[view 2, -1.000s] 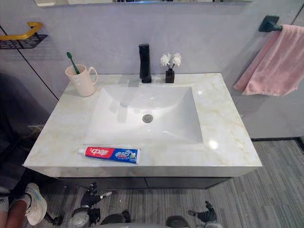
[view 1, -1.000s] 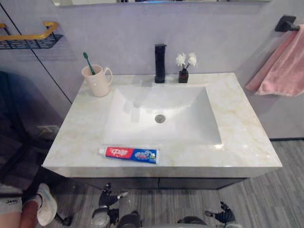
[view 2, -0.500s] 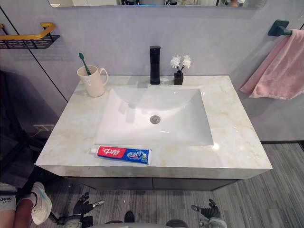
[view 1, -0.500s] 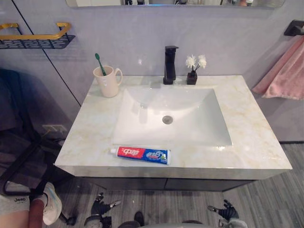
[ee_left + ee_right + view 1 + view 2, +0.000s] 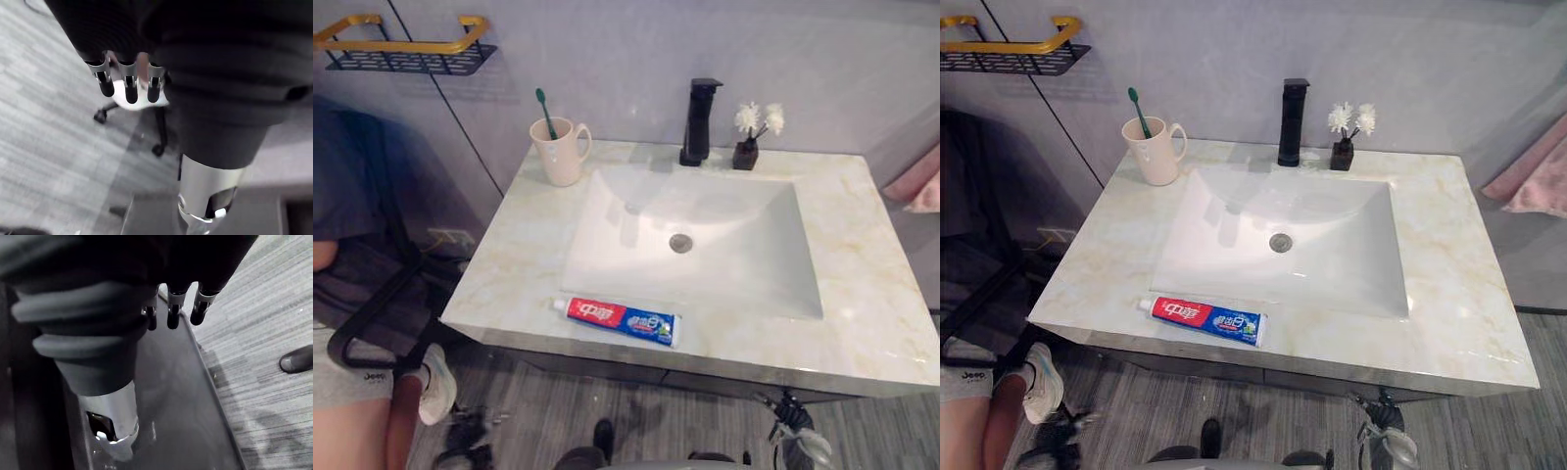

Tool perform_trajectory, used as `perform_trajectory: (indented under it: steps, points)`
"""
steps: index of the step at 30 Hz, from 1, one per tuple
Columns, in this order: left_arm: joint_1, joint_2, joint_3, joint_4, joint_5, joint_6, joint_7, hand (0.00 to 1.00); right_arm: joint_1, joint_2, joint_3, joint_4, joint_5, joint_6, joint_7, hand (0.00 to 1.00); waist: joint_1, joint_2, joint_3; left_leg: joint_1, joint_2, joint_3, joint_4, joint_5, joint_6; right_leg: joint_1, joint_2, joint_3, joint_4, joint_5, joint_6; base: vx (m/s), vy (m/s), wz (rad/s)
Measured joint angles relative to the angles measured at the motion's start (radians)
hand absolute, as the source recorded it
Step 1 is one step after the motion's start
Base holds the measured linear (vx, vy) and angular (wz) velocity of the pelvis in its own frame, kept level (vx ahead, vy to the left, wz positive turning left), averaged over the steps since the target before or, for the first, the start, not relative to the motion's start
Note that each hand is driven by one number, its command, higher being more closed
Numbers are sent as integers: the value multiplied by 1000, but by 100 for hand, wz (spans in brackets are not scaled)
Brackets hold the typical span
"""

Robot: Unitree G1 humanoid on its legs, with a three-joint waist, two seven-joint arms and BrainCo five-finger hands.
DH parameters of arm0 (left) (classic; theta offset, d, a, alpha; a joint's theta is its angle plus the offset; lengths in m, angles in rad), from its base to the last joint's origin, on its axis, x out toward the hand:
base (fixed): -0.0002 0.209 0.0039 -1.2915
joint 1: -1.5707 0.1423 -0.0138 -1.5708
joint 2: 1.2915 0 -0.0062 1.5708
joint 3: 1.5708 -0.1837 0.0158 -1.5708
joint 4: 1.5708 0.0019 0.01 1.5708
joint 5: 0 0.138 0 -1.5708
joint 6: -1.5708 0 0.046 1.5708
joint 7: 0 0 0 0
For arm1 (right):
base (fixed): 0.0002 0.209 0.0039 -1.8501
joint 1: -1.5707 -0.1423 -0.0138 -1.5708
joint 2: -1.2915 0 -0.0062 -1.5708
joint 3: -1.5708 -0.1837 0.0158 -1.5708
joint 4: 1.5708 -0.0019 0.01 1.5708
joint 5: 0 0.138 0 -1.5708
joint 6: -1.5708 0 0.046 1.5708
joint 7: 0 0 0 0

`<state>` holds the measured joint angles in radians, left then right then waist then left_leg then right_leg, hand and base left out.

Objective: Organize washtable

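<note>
The toothpaste tube [image 5: 619, 320] lies flat on the front strip of the bench [image 5: 881, 284], just in front of the basin [image 5: 734, 211] and left of its centre, with the white cap end toward my left. Nothing holds or touches it.

The basin is sunk into the middle of the bench. The black faucet [image 5: 698, 122] stands at its rear edge, and a small dark vase of white flowers [image 5: 749, 137] is just beside it on the right. At the rear left corner the cup [image 5: 558, 152] stands upright with the green toothbrush [image 5: 544, 110] leaning inside it.

My left hand [image 5: 131, 87] hangs above the grey floor, fingers straight and side by side, with nothing in them. My right hand [image 5: 172, 316] hangs likewise, fingers relaxed and empty.

A wall shelf [image 5: 406, 54] sits at upper left, a pink towel [image 5: 1528, 176] hangs at the right, and a person's leg and shoe [image 5: 435, 382] show at lower left.
</note>
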<state>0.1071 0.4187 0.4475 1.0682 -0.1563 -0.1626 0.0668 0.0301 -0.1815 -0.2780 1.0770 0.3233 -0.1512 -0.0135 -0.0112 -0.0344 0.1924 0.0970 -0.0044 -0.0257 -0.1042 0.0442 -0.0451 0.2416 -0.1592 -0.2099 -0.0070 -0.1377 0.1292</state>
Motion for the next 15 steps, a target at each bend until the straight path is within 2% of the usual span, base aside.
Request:
perform_trajectory:
  steps: [3,6,7,10,13,15]
  points:
    - [21,61,99,-36,1,0,5,0,11,1,1,0,0,0,2,0,5,1,0,-3,-3,-7,0,0,0,1,-1,-18,1,0,0,-10,-33,10]
    - [48,80,115,-309,1,-1,27,0,56,6,1,-4,0,-7,7,0,39,2,-1,-16,-10,-37,0,3,-2,4,0,-53,1,0,0,-28,-46,31]
    - [52,77,115,-447,1,-3,40,0,76,14,0,-12,0,-12,12,0,55,3,-1,-21,-12,-53,0,4,-3,9,0,-71,1,0,0,-25,-41,40]
    - [67,44,114,-787,13,-37,104,0,110,29,-1,-34,1,-18,13,0,82,9,-2,-24,-15,-75,0,6,-4,17,-1,-95,2,0,-1,-22,-38,26]
    - [60,12,78,-1031,42,-85,153,0,116,36,-1,-45,2,-18,18,0,80,20,0,-38,-21,-101,0,21,4,16,-2,-121,2,-1,-4,-41,-39,25]
    - [55,5,-16,-1179,75,-104,152,0,120,39,-7,-39,4,-13,24,0,80,28,-14,-50,-28,-109,0,32,-1,10,-2,-121,5,-4,-9,-34,-20,15]
